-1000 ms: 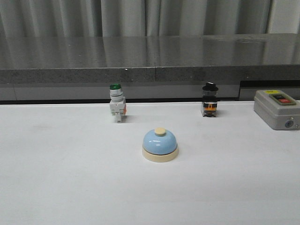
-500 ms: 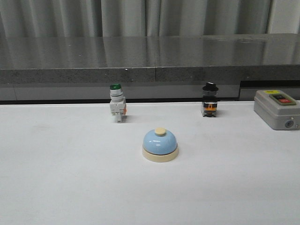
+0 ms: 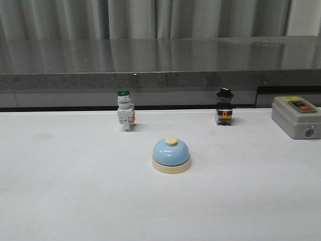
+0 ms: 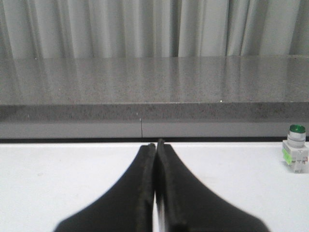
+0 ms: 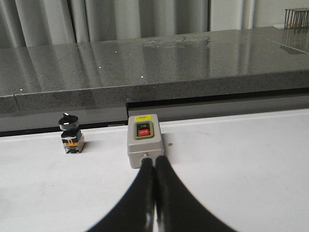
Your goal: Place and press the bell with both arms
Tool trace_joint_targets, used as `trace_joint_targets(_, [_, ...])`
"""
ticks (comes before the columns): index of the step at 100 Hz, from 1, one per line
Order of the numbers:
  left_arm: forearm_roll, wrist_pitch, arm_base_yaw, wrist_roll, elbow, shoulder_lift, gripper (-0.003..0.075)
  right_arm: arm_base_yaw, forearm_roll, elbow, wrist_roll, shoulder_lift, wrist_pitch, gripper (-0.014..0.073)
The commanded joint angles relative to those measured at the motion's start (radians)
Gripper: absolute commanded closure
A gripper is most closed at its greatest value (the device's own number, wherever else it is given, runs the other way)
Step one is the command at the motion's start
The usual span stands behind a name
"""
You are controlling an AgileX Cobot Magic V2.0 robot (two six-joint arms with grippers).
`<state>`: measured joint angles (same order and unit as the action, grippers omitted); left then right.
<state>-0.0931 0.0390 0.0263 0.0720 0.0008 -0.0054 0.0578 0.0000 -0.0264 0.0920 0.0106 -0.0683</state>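
Note:
The light-blue bell [image 3: 171,155] with its cream base and cream button stands upright on the white table [image 3: 65,191], near the middle in the front view. Neither arm shows in the front view. My left gripper [image 4: 155,144] is shut and empty over the white table; the bell is out of its wrist view. My right gripper [image 5: 154,160] is shut and empty, its tips in line with the near end of the grey box [image 5: 144,139]; the bell is out of that wrist view too.
A green-capped white switch [image 3: 125,111] stands behind the bell to the left, also in the left wrist view [image 4: 296,154]. A black-knobbed switch [image 3: 224,107] stands behind to the right. The grey box [image 3: 295,116] with red and black buttons sits far right. A dark stone ledge [image 3: 160,65] runs along the back.

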Motion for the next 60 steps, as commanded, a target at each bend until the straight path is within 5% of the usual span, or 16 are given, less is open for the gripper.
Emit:
trace_joint_targets(1, [0.013,-0.097,-0.004,-0.002,0.045,-0.029,0.0741,0.006,-0.007,0.014,-0.004,0.014,0.079,0.0654])
trace_joint_targets(60, [0.011,-0.051,-0.004,-0.002,0.043,-0.029,0.0741,0.006,-0.007,0.014,-0.004,0.014,0.079,0.0654])
